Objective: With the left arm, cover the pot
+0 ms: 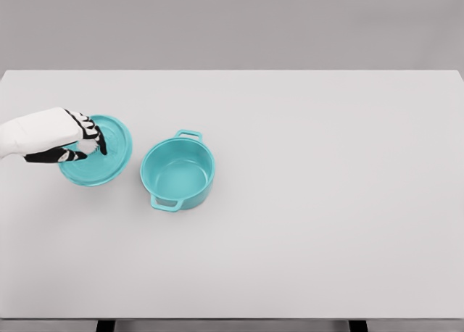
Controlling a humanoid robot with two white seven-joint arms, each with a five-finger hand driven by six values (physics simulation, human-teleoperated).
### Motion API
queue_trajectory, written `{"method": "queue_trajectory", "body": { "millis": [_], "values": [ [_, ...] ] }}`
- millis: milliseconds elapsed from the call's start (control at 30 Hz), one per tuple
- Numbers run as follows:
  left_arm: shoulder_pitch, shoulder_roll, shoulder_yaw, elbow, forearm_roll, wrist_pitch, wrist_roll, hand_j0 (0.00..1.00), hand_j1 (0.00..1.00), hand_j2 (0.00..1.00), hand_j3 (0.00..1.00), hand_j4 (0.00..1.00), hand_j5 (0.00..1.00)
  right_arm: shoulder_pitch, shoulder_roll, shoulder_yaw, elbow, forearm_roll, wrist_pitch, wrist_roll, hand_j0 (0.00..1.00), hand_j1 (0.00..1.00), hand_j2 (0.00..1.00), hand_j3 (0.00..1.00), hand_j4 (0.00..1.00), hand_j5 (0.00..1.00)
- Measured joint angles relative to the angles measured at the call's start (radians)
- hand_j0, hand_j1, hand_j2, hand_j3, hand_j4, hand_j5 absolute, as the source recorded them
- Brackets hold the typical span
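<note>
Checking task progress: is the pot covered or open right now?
Open. The pot shows its bare interior; the lid lies on the table to its left, with the left hand on it.

A wide, pale grey table filled most of the view. Behind it stood a plain grey wall, evenly lit.
</note>
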Motion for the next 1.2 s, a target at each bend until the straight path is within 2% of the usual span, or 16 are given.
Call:
{"method": "queue_trajectory", "body": {
  "millis": [633, 1067, 1200],
  "values": [
    [-0.006, -0.018, -0.025, -0.087, 0.001, 0.0, 0.008, 0.52, 0.52, 0.52, 0.52, 0.52, 0.52, 0.0, 0.0, 0.0, 0.0, 0.0, 0.0, 0.0, 1.0, 1.0, 1.0, 1.0, 1.0, 1.0],
    [-0.012, -0.091, -0.043, -0.12, -0.008, 0.0, 0.008, 0.52, 0.52, 0.52, 0.52, 0.52, 0.52, 0.0, 0.0, 0.0, 0.0, 0.0, 0.0, 0.0, 1.0, 1.0, 1.0, 1.0, 1.0, 1.0],
    [-0.043, -0.118, -0.072, -0.12, -0.01, 0.0, 0.008, 0.52, 0.52, 0.52, 0.52, 0.52, 0.52, 0.0, 0.0, 0.0, 0.0, 0.0, 0.0, 0.0, 1.0, 1.0, 1.0, 1.0, 1.0, 1.0]
  ]
}}
